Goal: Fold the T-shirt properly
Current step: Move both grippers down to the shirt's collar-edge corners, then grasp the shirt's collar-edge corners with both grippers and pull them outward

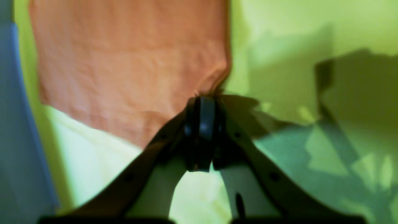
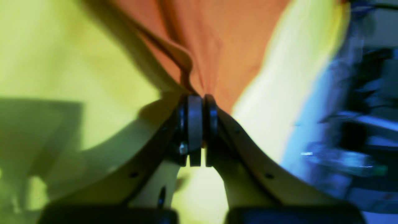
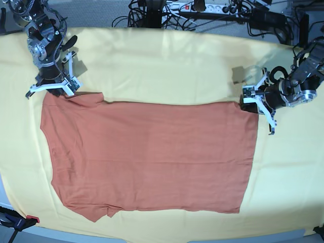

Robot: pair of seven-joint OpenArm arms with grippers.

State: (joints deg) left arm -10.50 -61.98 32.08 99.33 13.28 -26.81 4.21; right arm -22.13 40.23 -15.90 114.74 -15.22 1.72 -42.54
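The rust-orange T-shirt [image 3: 152, 157] is stretched out with its far edge held up off the table, its long side running left to right in the base view. My left gripper [image 3: 248, 104] is at its far right corner; in the left wrist view the left gripper [image 1: 203, 101] is shut, pinching the puckered edge of the T-shirt [image 1: 124, 68]. My right gripper [image 3: 63, 92] is at the far left corner by the sleeve. The right wrist view has the right gripper [image 2: 200, 98] shut on a bunched fold of the T-shirt [image 2: 224, 46].
A large pale yellow cloth [image 3: 167, 66] covers the table under the shirt. Cables and a power strip [image 3: 202, 9] line the back edge. A small shadow lies behind the left gripper. A red-and-black clamp [image 3: 17, 221] sits at the front left corner.
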